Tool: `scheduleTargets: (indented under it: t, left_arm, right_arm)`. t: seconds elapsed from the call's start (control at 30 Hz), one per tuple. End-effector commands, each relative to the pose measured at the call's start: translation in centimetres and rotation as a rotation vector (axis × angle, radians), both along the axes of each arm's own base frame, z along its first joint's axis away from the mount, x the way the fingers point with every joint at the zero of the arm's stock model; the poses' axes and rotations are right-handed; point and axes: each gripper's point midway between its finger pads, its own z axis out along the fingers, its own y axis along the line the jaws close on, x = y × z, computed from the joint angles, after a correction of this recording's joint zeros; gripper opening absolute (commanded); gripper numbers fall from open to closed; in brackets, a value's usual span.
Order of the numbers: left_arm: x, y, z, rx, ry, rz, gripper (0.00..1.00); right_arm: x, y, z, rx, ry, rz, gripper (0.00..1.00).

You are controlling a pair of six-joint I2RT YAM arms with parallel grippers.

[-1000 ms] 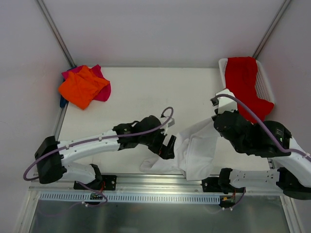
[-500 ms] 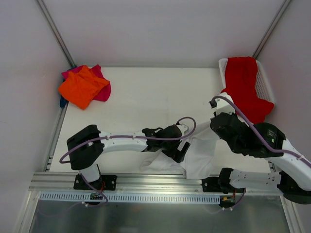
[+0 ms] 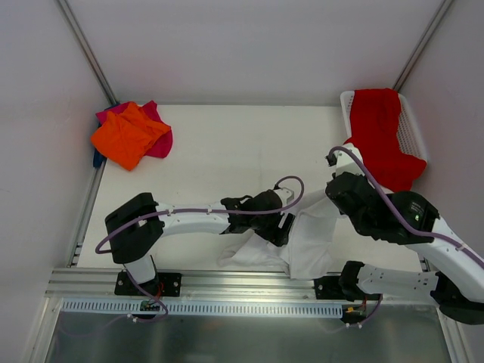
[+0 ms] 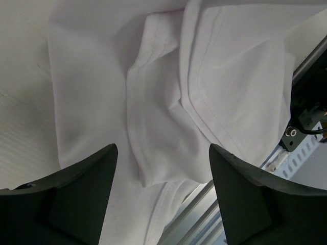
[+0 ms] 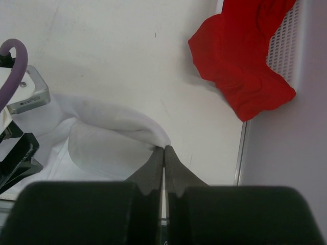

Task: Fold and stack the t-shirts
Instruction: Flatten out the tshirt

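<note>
**Currently, right hand (image 5: pixel 164 149) pinches the soft white cloth t-shirt (image 3: pixel 311 236)**

It is clamped shut on a raised fold. The left hand (image 4: pixel 161 153) hangs spread wide just above the crumpled cloth, which lies at the near edge of the tabletop (image 3: pixel 219 151), between the arms.

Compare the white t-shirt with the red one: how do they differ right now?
The white t-shirt lies rumpled at the near edge of the table; the red t-shirt drapes over the basket at the far right. The right end effector is shut on the white t-shirt's edge; no end effector touches the red t-shirt. Both are unfolded.
</note>
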Motion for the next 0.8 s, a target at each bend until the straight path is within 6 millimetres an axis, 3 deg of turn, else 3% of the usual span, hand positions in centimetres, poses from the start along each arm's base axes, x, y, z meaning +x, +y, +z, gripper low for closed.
scheduleTargets:
  t: [0.0, 0.2, 0.5, 0.77]
  left_arm:
    - [-0.7, -0.7, 1.6, -0.07, 0.043, -0.006, 0.71]
    - [-1.9, 1.5, 1.4, -0.022, 0.097, 0.023, 0.69]
    - [-3.1, 4.5, -1.8, 0.098, 0.154, 0.056, 0.67]
    - [-2.8, 3.5, -2.2, 0.106, 0.158, 0.046, 0.64]
  right_arm:
    - [0.2, -0.1, 0.2, 0.009, -0.008, 0.0, 0.0]
    - [0.0, -0.5, -0.1, 0.029, -0.001, -0.011, 0.01]
    - [0.2, -0.2, 0.1, 0.03, 0.003, -0.011, 0.0]
    - [0.5, 0.1, -0.2, 0.022, 0.011, -0.013, 0.0]
